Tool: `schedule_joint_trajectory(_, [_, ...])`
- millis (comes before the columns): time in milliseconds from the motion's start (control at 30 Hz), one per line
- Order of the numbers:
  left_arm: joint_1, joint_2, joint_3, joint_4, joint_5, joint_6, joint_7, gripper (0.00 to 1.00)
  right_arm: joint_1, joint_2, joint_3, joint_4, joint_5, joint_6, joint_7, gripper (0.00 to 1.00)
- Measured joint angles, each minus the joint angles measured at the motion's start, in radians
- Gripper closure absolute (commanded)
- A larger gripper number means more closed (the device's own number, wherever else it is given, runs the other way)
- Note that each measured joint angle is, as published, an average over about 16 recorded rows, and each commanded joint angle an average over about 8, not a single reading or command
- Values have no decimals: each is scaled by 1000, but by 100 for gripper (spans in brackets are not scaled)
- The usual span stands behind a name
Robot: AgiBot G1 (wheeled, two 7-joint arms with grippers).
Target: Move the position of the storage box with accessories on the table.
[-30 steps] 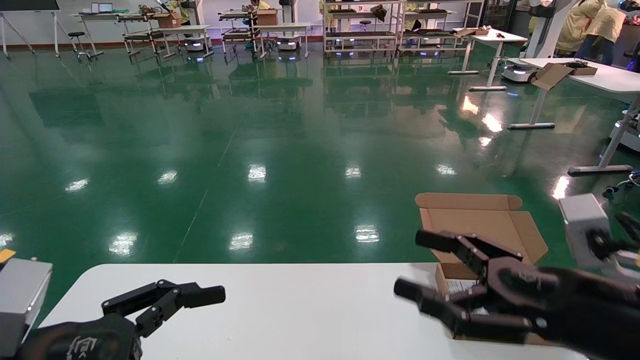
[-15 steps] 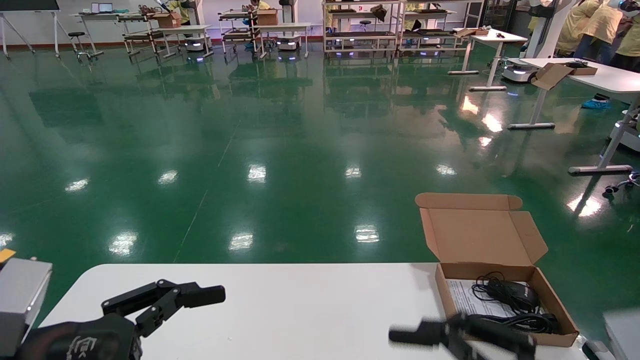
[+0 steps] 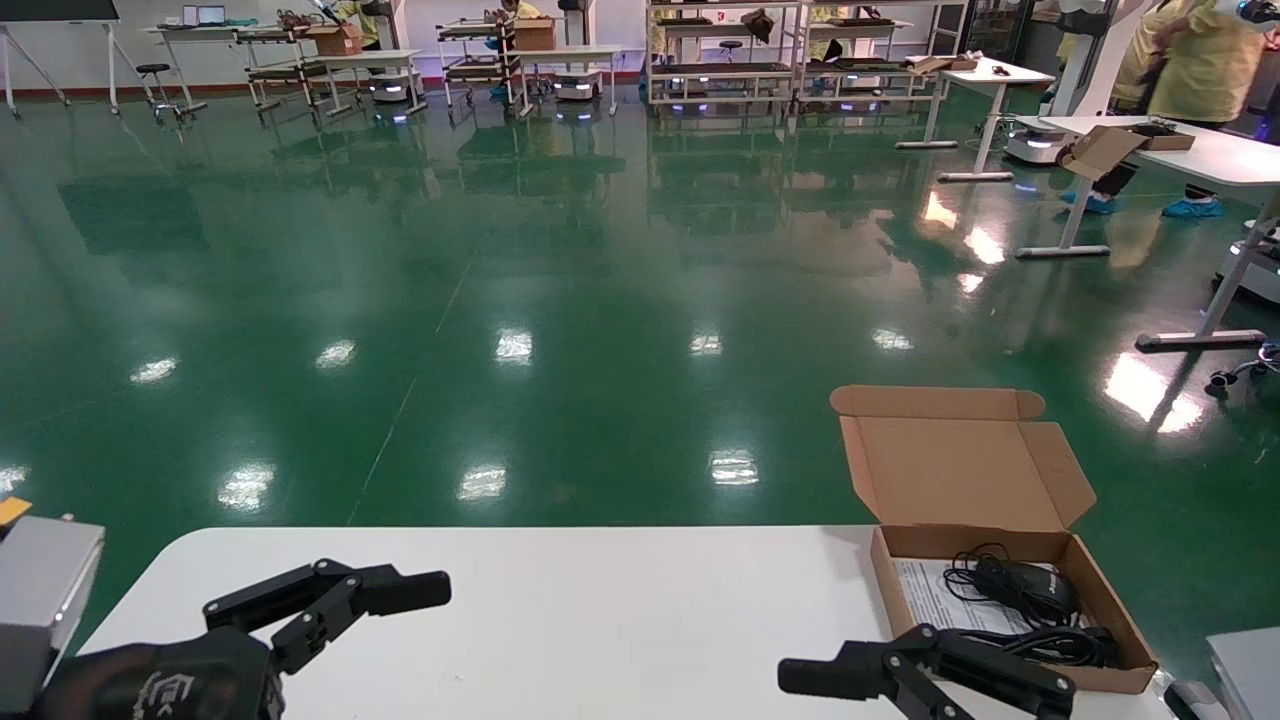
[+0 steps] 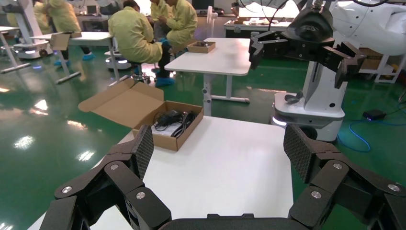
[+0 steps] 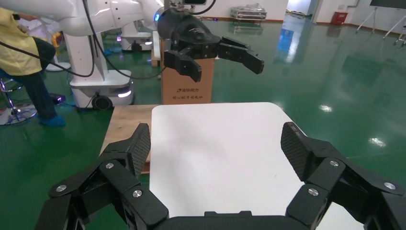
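Our right gripper (image 3: 900,675) is held well above the near right part of the counter, its black jaws spread wide and holding nothing; in the right wrist view the two ribbed pads (image 5: 142,143) stand well apart with only bare white surface between them. A second ago this arm was raised in front of the box, hiding most of it. It has since pulled back toward us, so the box is now in plain sight. Our left gripper (image 3: 330,600) sits parked over the near left of the counter, jaws likewise apart and empty, unchanged across the frames.

The shallow brown corrugated-cardboard storage box (image 3: 1105,610) rests at the far right corner of the large white rounded-corner counter (image 3: 600,610), just beyond the right jaws, its hinged flap lid (image 3: 960,470) standing open and leaning away from us. Inside lie the black wired mouse (image 3: 1040,590) with its coiled black cable (image 3: 1060,640), on top of a white printed paper sheet (image 3: 925,595). The box has not shifted between frames.

We judge the move has not yet begun: the arm's withdrawal looks like a repositioning to come at the box's near wall. The lower finger does not touch the box front. The loose lid and light contents suggest a slow push or drag.
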Motion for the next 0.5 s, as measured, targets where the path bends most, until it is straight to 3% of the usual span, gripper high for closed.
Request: schedule_joint_trajectory(500, [0,0,0,0,0,0,0,0,7,-4,-7,-15,2,9,2,0])
